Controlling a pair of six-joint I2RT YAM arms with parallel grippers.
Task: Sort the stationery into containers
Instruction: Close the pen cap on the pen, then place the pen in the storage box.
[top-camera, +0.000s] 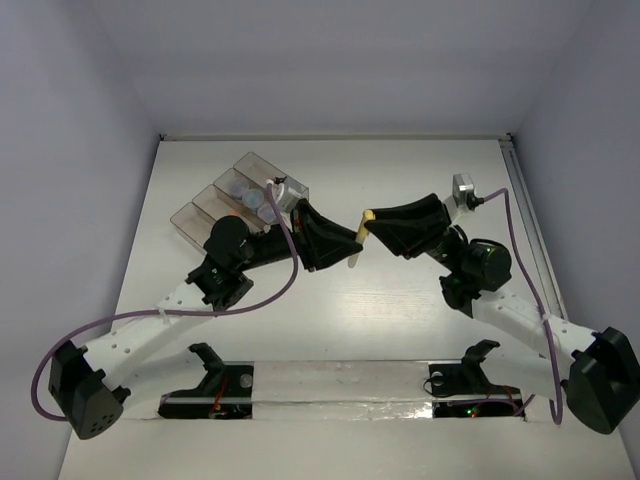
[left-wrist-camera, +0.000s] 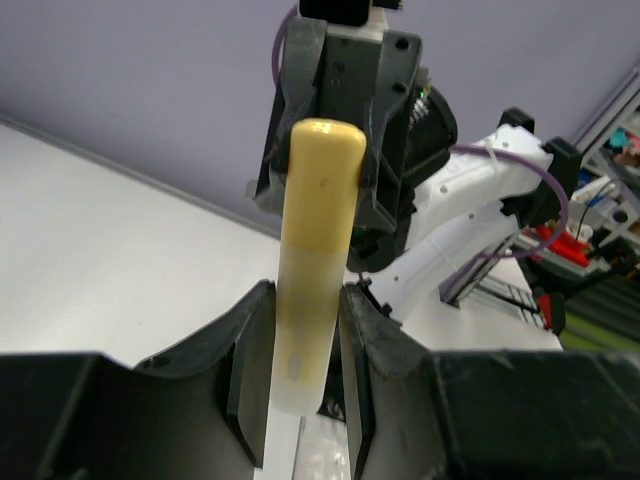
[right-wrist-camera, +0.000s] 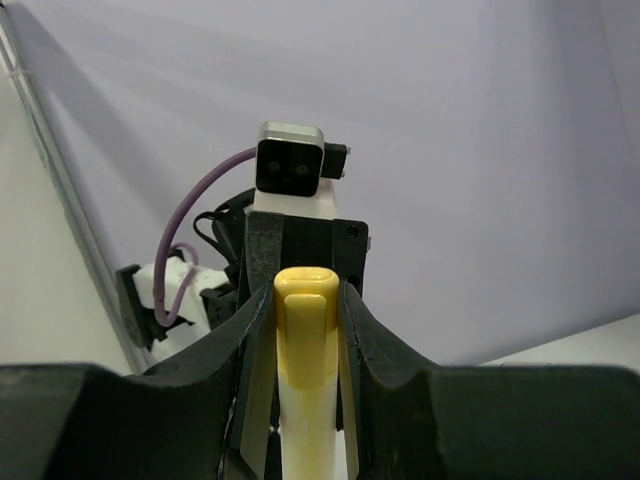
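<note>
L arm (top-camera: 150, 325) (top view): base at near table (top-camera: 400, 330) edge, bottom left; reaches in to mid-table.
R arm (top-camera: 510, 315): base bottom right; reaches in to meet L arm.
Yellow stick (top-camera: 361, 240): held in the air btw both grippers over mid-table, tilted, off the surface.
L gripper (top-camera: 345, 250): clamped on stick's nearer end.
R gripper (top-camera: 372, 225): clamped on stick's farther end.
Containers (top-camera: 188, 216): far-left part of table, partly behind L arm, well apart from stick.
Rolls (top-camera: 252, 198): three, grey-lilac, in a line inside containers; which compartment, can't tell.
L fingers (left-wrist-camera: 252, 370) (L wrist view): nearest the lens, one each side of stick's paler lower part, pressed against it.
Stick here: stands upright in frame, yellow rounded cap on top.
R gripper here: beyond, facing the lens, jaws closed round the cap end; white R arm behind it.
R fingers (right-wrist-camera: 365, 340) (R wrist view): nearest the lens, tight on both sides of stick, rounded yellow end just clear of fingertips.
L gripper here: directly beyond stick, wrist cam on top; its jaws hidden by stick and R fingers.
</note>
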